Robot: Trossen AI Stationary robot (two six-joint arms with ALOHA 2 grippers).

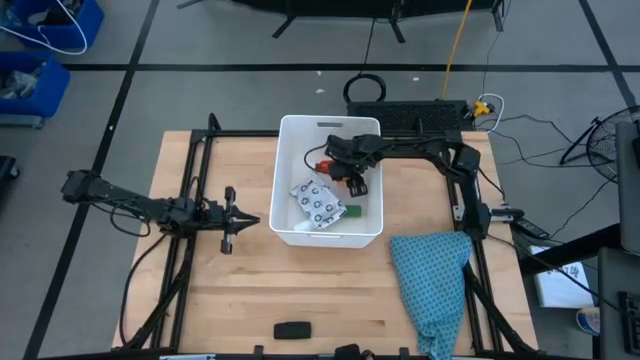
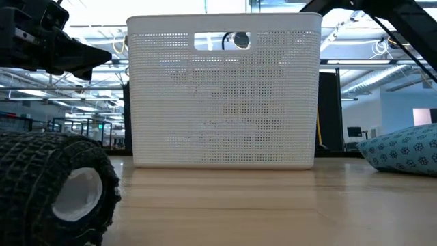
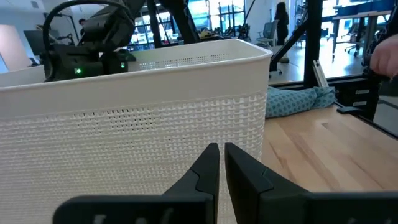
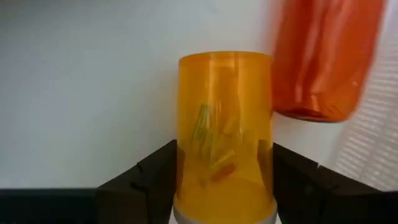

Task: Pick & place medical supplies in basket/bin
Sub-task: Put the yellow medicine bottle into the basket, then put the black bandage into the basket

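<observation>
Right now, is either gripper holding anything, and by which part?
The right gripper clamps a translucent orange plastic vial across its lower body, inside the white perforated plastic basket. The left gripper holds nothing.

Overhead, table-level and left wrist cameras all see the basket [image 1: 330, 125].

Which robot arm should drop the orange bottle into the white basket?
The right one. Its gripper is over the basket and grips the orange bottle between its fingers. The left gripper waits outside the basket, shut and empty.
</observation>
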